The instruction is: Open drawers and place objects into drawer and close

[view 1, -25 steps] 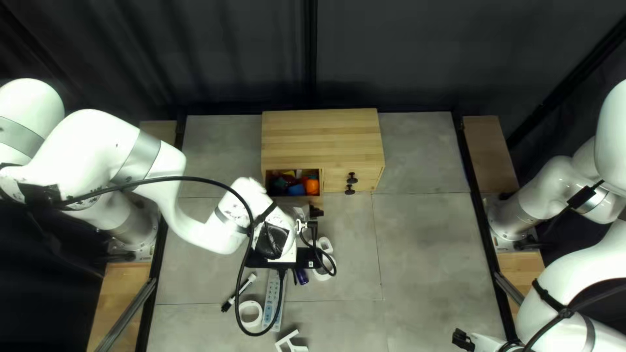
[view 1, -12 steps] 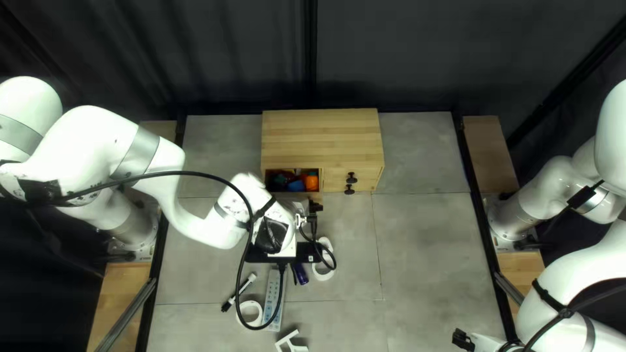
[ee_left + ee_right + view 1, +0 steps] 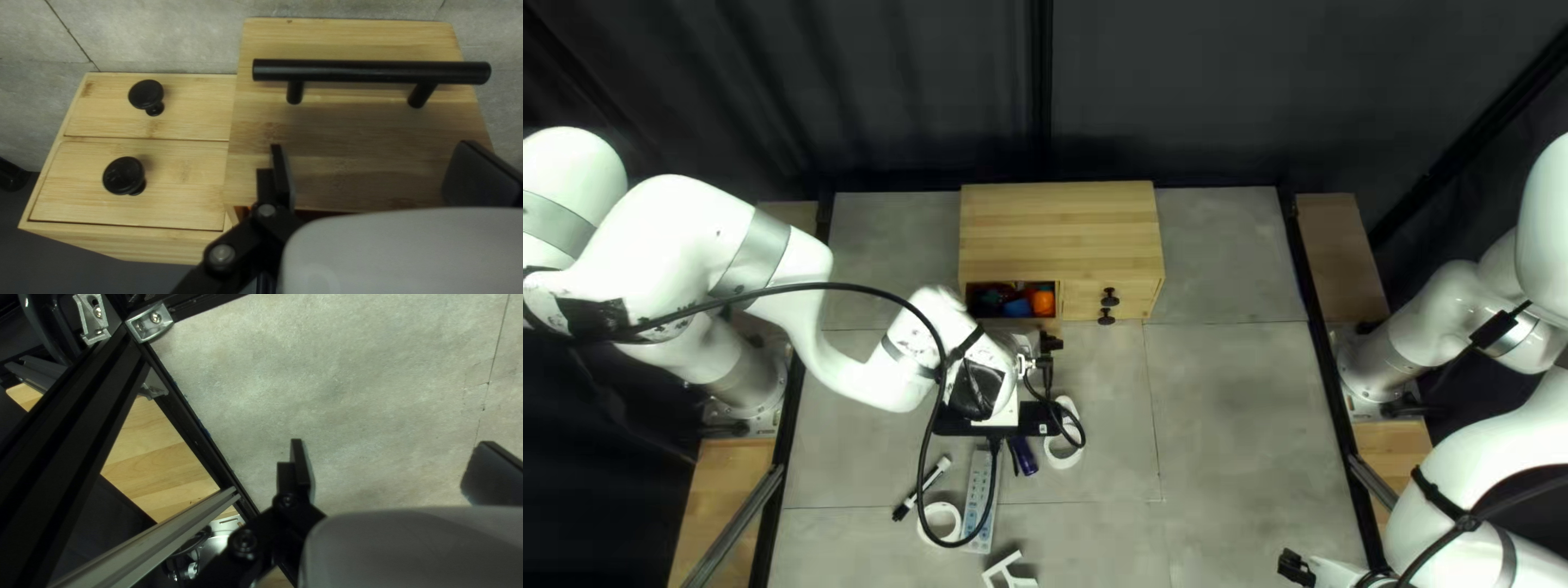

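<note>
Looping cable (image 3: 839,286) over power strip (image 3: 977,479)

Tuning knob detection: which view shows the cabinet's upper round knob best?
Left wrist view: upper knob is large, its face clear. Top left view: small, seen from above. Right wrist view: not in it.

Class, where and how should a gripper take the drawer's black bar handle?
Probably the bar handle midway between its two posts, from straight in front, a finger along each long side: it is straight, slender and stands off the drawer front.
</note>
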Available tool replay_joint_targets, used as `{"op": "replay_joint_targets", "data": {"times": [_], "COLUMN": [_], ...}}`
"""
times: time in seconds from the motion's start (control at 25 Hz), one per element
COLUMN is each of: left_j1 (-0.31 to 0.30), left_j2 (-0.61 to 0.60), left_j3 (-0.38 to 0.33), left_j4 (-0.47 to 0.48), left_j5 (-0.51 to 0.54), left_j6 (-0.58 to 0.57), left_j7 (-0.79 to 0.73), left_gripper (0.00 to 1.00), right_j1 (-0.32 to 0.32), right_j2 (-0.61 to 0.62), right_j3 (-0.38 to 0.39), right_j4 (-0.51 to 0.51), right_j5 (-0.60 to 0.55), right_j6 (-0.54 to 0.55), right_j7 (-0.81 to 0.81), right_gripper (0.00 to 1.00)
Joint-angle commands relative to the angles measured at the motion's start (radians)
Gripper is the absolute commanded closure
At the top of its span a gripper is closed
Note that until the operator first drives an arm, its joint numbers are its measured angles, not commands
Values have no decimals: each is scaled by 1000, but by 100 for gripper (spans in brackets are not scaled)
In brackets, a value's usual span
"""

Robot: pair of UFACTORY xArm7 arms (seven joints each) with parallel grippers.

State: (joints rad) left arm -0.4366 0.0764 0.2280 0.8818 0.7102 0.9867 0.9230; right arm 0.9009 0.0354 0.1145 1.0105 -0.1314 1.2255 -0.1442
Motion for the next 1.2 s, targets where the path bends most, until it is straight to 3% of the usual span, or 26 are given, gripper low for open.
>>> {"op": "replay_joint_targets", "data": {"times": [0.04, 1.2], "left_j1": [3, 34], "left_j2": [-2, 0], "left_j3": [4, 37], "left_j4": [-3, -14], "left_j5": [6, 64], "left_j6": [-2, -39], "left_j7": [0, 3], "left_gripper": [0, 0], "right_j1": [0, 0], "right_j2": [0, 0], "right_j3": [0, 0], "right_j4": [0, 0], "right_j5": [0, 0], "right_j6": [0, 0], "right_j7": [0, 0], "right_gripper": [0, 0]}}
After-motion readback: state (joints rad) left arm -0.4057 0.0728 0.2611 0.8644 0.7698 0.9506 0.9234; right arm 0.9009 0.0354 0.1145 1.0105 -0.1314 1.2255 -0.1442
